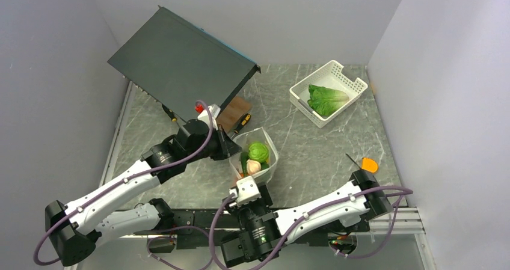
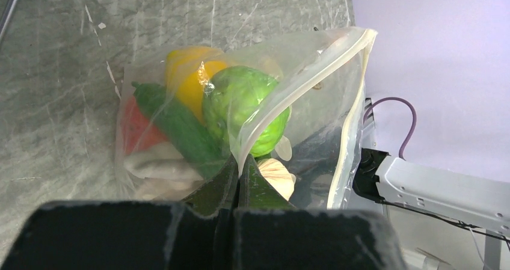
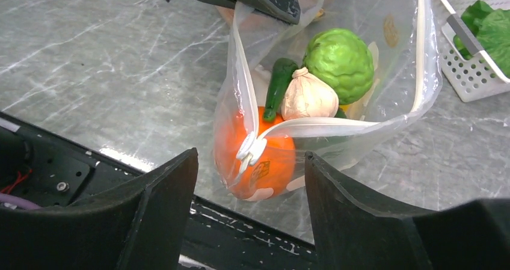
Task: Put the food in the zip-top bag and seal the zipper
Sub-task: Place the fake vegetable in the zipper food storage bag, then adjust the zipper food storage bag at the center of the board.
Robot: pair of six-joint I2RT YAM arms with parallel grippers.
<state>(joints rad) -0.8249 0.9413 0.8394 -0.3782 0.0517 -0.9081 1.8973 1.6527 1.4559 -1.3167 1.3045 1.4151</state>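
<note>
The clear zip-top bag (image 1: 264, 142) stands open at the table's middle. It holds a green round fruit (image 3: 338, 56), a pale beige piece (image 3: 308, 95), a green pepper (image 3: 278, 83) and an orange (image 3: 264, 162). A yellow fruit (image 2: 186, 77) and a red piece (image 2: 141, 128) also show through the plastic in the left wrist view. My left gripper (image 2: 243, 169) is shut on the bag's whitish zipper (image 2: 301, 89) edge and holds it up. My right gripper (image 3: 251, 183) is open just short of the zipper's white slider (image 3: 251, 150), at the bag's near end.
A white slotted basket (image 1: 307, 86) with a green lettuce (image 1: 328, 100) stands at the back right. A large dark panel (image 1: 180, 59) leans at the back left, with a brown block (image 1: 234, 110) beside it. A small orange piece (image 1: 369, 164) lies at the right.
</note>
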